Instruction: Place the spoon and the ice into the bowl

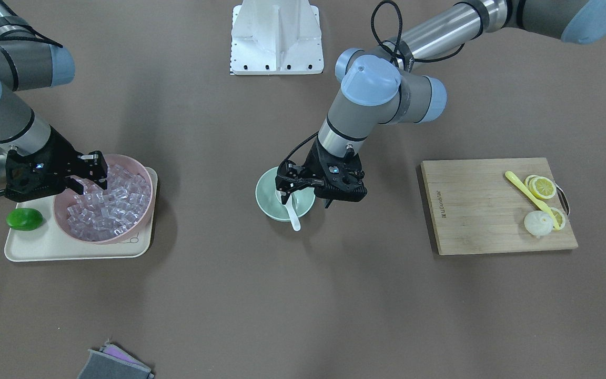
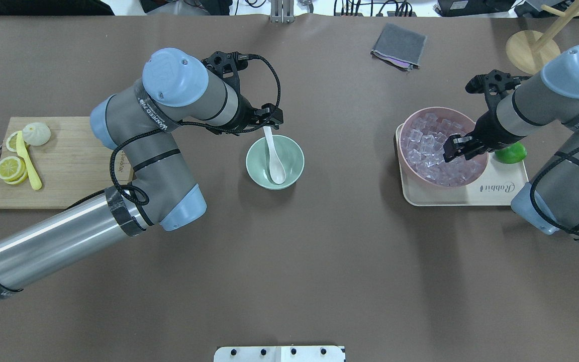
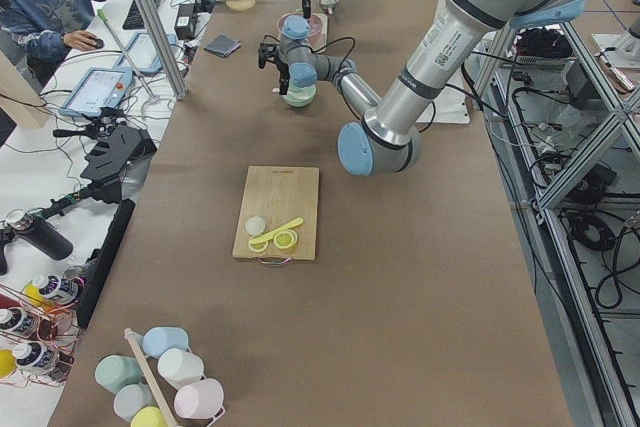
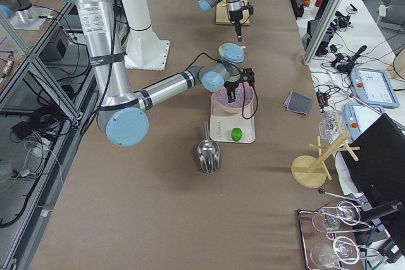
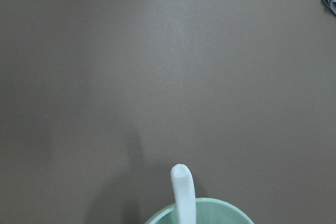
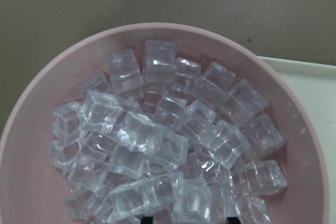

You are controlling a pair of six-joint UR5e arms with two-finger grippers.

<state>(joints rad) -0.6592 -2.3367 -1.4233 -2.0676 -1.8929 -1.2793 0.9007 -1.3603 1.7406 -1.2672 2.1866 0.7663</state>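
The white spoon (image 2: 274, 161) lies in the mint-green bowl (image 2: 257, 168), scoop down and handle leaning over the far rim. Its handle tip shows in the left wrist view (image 5: 182, 184) above the bowl's rim (image 5: 226, 205). My left gripper (image 2: 268, 116) hovers open just above the handle end, apart from it; it also shows over the bowl in the front view (image 1: 284, 188). Several clear ice cubes (image 6: 157, 129) fill the pink bowl (image 2: 435, 111). My right gripper (image 2: 458, 148) is open and empty just above the ice, its fingertips (image 6: 147, 219) at the bottom edge of the right wrist view.
The pink bowl and a lime (image 2: 511, 153) sit on a cream tray (image 2: 470, 196). A wooden board (image 2: 68, 176) at the left holds lemon slices, a yellow utensil and a bun. A metal scoop (image 4: 207, 151) lies beside the tray. A grey cloth (image 2: 399, 45) lies at the back.
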